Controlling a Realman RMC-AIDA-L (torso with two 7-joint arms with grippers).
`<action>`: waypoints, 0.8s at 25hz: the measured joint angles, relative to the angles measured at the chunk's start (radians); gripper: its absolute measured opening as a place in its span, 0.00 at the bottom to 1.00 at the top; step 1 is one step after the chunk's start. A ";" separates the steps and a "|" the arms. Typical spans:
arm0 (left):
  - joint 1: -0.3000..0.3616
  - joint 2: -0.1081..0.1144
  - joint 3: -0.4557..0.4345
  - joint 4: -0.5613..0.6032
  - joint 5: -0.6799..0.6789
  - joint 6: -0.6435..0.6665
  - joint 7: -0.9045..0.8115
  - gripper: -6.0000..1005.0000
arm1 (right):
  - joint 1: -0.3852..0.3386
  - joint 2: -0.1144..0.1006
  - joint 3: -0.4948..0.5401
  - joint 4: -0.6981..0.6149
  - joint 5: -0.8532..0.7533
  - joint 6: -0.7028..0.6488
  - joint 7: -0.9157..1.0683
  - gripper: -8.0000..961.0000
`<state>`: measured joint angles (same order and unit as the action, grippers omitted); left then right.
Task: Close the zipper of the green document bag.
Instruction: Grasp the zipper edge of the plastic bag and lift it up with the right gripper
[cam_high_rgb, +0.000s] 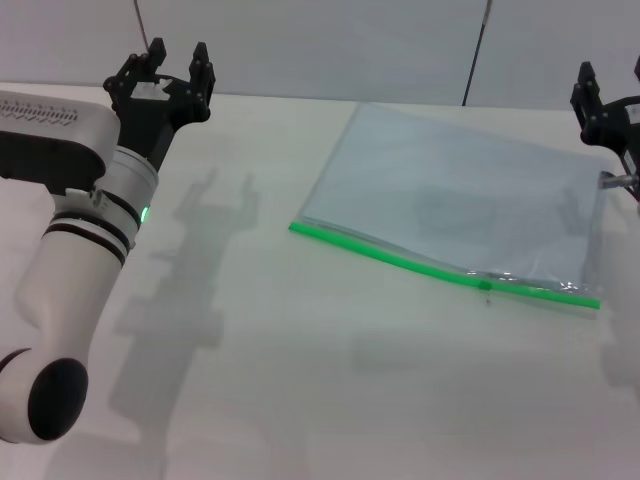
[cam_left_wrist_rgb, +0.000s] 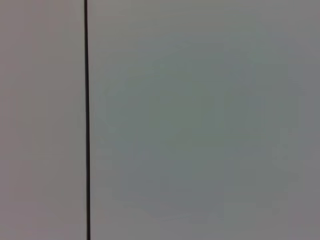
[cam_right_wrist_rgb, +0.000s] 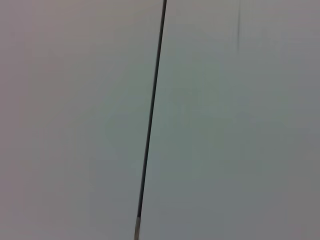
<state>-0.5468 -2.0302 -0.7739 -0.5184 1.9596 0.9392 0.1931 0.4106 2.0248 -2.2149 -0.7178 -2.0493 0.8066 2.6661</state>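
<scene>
Head view: the bag (cam_high_rgb: 455, 205) lies flat on the surface (cam_high_rgb: 300, 380), zipper (cam_high_rgb: 440, 270) along its near edge, slider (cam_high_rgb: 485, 284) towards the right. Left gripper (cam_high_rgb: 172, 72) hovers far left, fingers spread, empty. Right gripper (cam_high_rgb: 600, 100) is beside the bag's right corner; it is part open. Best to pin one end, then pull the slider straight along. Wrist views: only blank wall.

White arm (cam_high_rgb: 75, 250), black fingers (cam_high_rgb: 203, 68)

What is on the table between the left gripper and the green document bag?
Nothing: in the head view, only bare table separates the left gripper from the green document bag.
</scene>
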 joint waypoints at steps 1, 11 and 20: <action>-0.002 0.000 0.000 0.000 0.001 0.000 0.004 0.50 | 0.000 0.000 0.000 0.000 0.000 0.001 0.015 0.64; -0.011 0.005 0.002 -0.012 0.002 -0.050 0.016 0.50 | 0.007 -0.008 0.037 -0.010 0.000 -0.056 0.023 0.64; -0.012 0.015 0.006 0.000 0.002 -0.051 0.016 0.50 | -0.007 -0.044 0.086 -0.181 -0.038 -0.321 -0.016 0.63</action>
<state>-0.5583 -2.0149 -0.7683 -0.5185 1.9620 0.8881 0.2087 0.4038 1.9805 -2.1289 -0.8992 -2.0876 0.4857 2.6497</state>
